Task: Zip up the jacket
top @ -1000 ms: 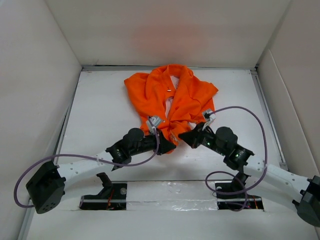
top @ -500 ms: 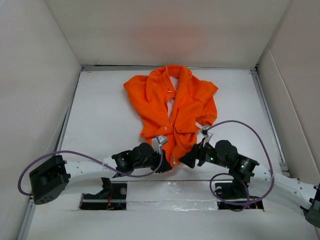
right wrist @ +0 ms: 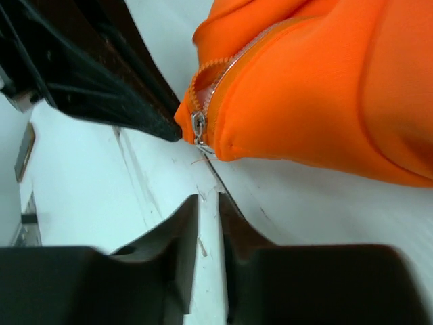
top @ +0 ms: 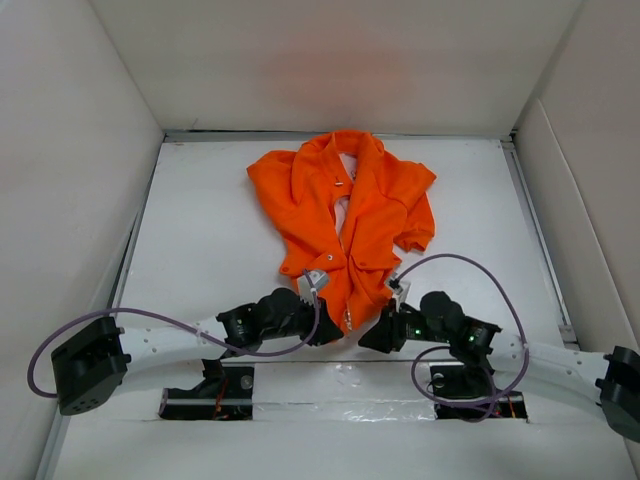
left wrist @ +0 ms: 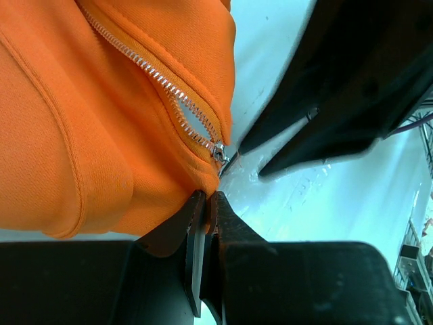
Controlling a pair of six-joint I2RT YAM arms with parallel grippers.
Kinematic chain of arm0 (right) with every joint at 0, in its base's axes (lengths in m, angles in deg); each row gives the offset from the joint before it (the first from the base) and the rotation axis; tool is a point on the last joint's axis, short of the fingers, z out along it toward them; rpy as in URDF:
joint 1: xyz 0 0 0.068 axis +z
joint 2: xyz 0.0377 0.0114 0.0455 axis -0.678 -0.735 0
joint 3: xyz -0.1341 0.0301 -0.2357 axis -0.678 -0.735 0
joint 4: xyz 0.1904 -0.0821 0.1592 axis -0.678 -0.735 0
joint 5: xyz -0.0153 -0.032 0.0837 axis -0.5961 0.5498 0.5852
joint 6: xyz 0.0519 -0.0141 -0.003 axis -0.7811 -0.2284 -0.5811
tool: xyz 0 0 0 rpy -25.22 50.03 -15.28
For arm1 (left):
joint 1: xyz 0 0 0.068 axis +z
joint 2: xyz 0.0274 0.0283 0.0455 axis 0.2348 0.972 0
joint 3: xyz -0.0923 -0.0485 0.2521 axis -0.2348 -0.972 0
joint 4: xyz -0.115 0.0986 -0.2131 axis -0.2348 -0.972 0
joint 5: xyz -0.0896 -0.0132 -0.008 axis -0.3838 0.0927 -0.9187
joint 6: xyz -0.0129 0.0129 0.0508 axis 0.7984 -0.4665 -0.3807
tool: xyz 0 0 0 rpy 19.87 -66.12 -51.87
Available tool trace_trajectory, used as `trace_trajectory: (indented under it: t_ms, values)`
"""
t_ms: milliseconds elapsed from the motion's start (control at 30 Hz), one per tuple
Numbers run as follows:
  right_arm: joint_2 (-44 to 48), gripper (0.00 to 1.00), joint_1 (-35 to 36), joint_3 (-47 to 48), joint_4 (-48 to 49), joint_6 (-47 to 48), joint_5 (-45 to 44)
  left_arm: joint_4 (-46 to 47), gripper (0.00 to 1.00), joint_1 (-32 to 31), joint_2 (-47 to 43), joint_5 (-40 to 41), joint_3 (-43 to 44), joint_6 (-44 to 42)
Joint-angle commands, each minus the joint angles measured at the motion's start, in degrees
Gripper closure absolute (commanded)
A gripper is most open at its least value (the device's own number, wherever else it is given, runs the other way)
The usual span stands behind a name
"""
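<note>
The orange jacket (top: 375,210) lies flat mid-table, collar at the far end and its front partly open, showing pale lining. My left gripper (top: 333,332) is shut on the bottom hem just beside the zipper's lower end, as the left wrist view shows (left wrist: 206,196). The small metal zipper pull (left wrist: 218,152) sits at the bottom of the light zipper (left wrist: 155,74). My right gripper (top: 363,340) hovers low over the table a little short of that pull (right wrist: 199,127). Its jaws (right wrist: 208,201) stand narrowly open, with only bare table between them.
White walls (top: 80,150) close in the table on the left, back and right. Purple cables (top: 470,262) loop over both arms. The two arm mounts (top: 215,385) stand at the near edge, behind a taped seam (top: 340,405).
Both arms have drawn back toward the near edge, pulling the jacket's hem nearer and straighter. The right gripper, which was at the hem, now stands open just off it.
</note>
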Motion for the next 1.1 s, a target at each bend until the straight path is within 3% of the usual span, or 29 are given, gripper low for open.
trace_trajectory:
  t_ms: [0,33,133,600,867,1067]
  values:
    - [-2.73,0.59,1.86,-1.87,14.89,1.83,1.22,4.33,1.0,-0.37,-0.5,-1.36,-0.82,1.23]
    - [-3.96,0.4,2.65,-2.49,16.5,2.35,-0.18,4.86,1.0,-0.37,-0.5,-1.71,-0.99,1.41]
    - [-5.37,0.29,2.65,-3.81,21.6,4.64,0.24,6.53,1.0,-0.37,-0.67,-2.85,-1.35,2.46]
    - [-11.17,0.26,3.18,-3.02,26.7,7.02,-0.81,10.67,1.0,-0.37,-0.41,-5.32,-1.88,5.19]
    - [-8.81,0.44,3.18,-3.64,25.74,6.49,-2.47,10.58,1.0,-0.37,-0.76,-5.23,-2.23,5.54]
    - [-11.16,0.39,3.18,-3.29,26.52,6.4,-1.87,10.84,1.0,-0.37,-0.85,-5.23,-2.23,5.63]
